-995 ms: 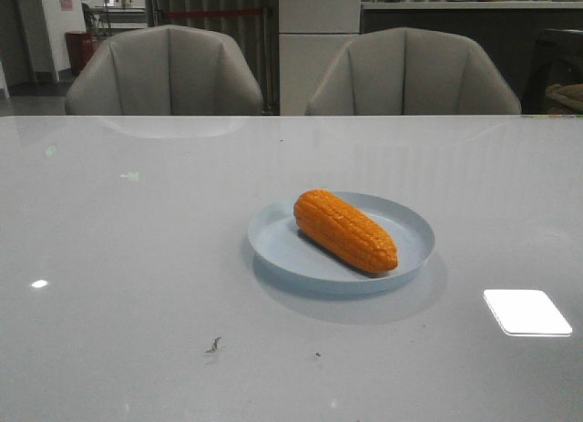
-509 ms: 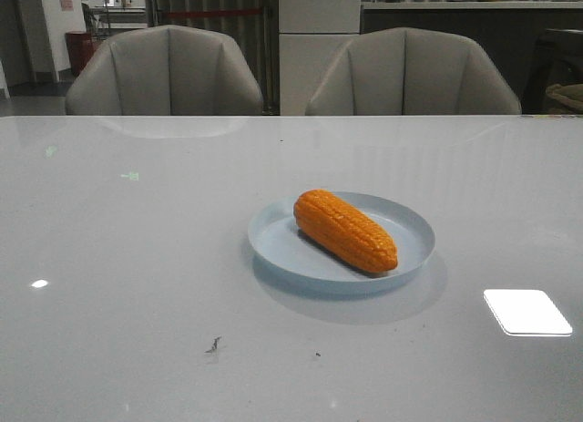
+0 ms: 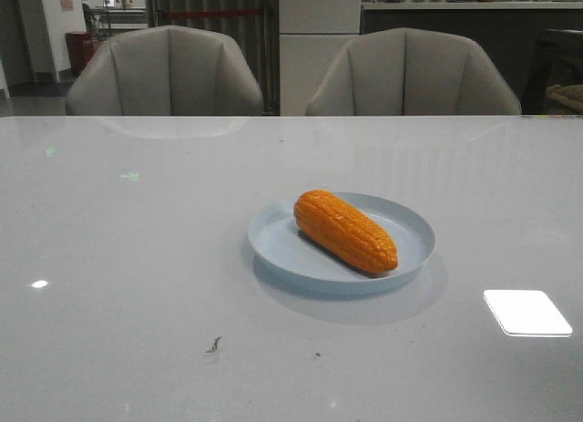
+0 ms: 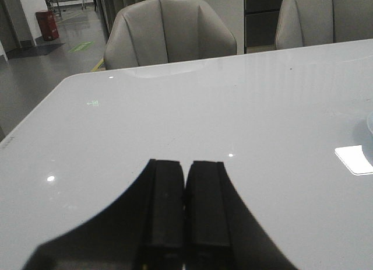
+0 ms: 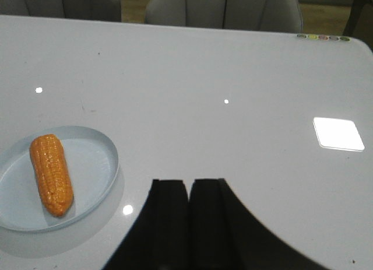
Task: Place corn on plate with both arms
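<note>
1. Corn [image 3: 345, 231] lying flat inside the plate [image 3: 414, 229], set diagonally: blunt end far and left, tapered tip near and right, close to the rim. Resting on its side, since a cob has no stable way to stand.
2. Fully within the rim on every side visible in the front view; nothing overhanging. Low raised edge likely enough to stop a roll (a judgement, not something seen tested).
3. Plate sitting right of centre on the pale glossy surface [image 3: 137, 285], well apart from every edge in view.
4. Left hand [image 4: 185, 165] with fingers pressed together, nothing between them. Hanging over bare surface, with only a sliver of the plate's rim at the edge of its wrist view, so well off to the left of the plate.
5. Right hand [image 5: 189, 185] likewise with fingers together and holding nothing. Corn and plate both plain in its wrist view, apart from the fingers, no contact.
6. Neither hand visible in the front view, so both drawn back toward the near side.
7. Judged from the layout: placement done, corn settled where the task wants it, no grasp left to release.
8. Two grey chairs [image 3: 164, 71] beyond the far edge; no part in the task.
</note>
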Action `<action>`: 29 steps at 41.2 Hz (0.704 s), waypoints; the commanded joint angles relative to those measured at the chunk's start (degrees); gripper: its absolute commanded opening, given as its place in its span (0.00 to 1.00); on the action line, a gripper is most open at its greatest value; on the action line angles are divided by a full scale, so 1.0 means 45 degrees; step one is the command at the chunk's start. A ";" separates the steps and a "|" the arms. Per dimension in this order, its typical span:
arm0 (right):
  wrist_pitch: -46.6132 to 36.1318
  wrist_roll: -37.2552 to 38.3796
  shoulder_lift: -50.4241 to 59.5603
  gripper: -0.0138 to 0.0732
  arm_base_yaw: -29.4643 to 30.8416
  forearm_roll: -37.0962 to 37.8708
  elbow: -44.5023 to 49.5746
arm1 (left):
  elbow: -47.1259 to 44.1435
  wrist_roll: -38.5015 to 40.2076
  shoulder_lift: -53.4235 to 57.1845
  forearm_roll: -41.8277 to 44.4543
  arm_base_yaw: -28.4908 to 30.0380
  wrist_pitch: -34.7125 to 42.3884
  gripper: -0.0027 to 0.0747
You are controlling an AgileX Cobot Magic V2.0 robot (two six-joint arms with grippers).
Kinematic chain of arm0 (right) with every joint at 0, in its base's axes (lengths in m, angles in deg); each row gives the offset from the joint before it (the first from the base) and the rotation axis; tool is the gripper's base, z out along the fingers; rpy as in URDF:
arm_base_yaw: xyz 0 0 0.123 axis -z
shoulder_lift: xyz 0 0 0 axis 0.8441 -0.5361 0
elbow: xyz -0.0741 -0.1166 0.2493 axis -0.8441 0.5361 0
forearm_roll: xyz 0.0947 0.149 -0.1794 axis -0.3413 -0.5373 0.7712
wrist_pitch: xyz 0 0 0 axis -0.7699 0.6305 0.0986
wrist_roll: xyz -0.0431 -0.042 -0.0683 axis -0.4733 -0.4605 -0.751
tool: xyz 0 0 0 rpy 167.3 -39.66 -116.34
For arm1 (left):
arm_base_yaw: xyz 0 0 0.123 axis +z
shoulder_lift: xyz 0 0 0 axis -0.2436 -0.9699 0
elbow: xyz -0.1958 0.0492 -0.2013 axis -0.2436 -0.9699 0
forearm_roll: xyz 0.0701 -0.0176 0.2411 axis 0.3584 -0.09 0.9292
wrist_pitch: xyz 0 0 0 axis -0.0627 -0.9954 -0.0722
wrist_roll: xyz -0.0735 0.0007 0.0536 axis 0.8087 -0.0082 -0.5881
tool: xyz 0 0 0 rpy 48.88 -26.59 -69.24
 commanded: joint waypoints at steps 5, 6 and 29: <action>-0.2400 -0.0103 0.2449 0.23 -0.0015 -0.0150 0.1849 | -0.0463 0.0090 0.0245 -0.0093 -0.0030 0.1023 0.16; -0.2454 -0.0103 0.2739 0.23 -0.0015 -0.0150 0.2173 | -0.0463 0.0090 0.0245 -0.0093 -0.0030 0.1023 0.16; 0.0264 -0.0103 0.6484 0.23 -0.0015 -0.0214 0.5284 | -0.0463 0.0090 0.0227 -0.0093 -0.0030 0.0997 0.16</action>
